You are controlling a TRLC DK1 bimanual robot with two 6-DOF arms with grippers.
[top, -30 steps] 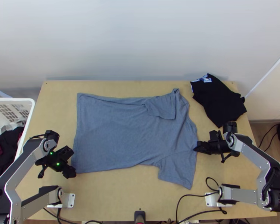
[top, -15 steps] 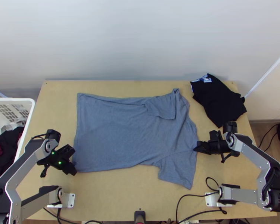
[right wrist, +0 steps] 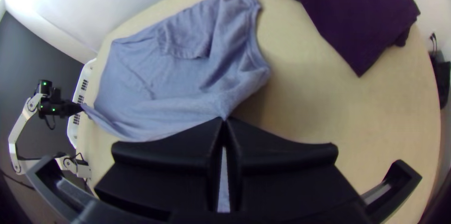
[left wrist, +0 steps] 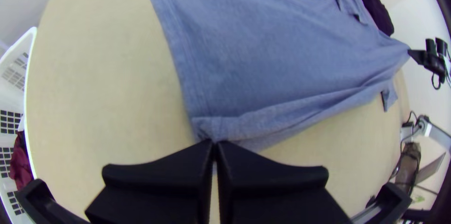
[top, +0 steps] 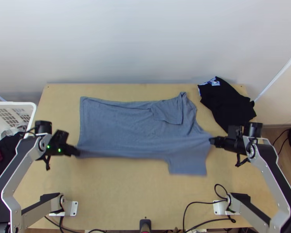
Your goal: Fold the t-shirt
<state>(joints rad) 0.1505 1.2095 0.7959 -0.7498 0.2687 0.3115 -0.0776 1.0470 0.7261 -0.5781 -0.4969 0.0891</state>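
In the top view the blue-grey t-shirt [top: 126, 124] lies with its far part flat, the far sleeve folded in over the body, and its near edge lifted. My left gripper [top: 78, 152] is shut on the near hem corner at the left. My right gripper [top: 212, 140] is shut on the shirt near the shoulder, the near sleeve hanging below. In the left wrist view, my left gripper [left wrist: 214, 143] pinches the corner of the shirt [left wrist: 263, 50]. The right wrist view has my right gripper [right wrist: 224, 119] closed on gathered cloth of the shirt [right wrist: 183, 83].
A black garment [top: 229, 103] lies bunched at the table's back right. A white basket [top: 31, 110] with dark and red clothes stands beyond the left edge. Cables [top: 192, 207] run along the near edge, between the arm bases, and wooden table [top: 122, 194] lies bare in front of the shirt.
Both grippers have risen and moved toward the table's back, the right one also slightly right. The shirt's near edge and near sleeve have lifted and shifted with them.
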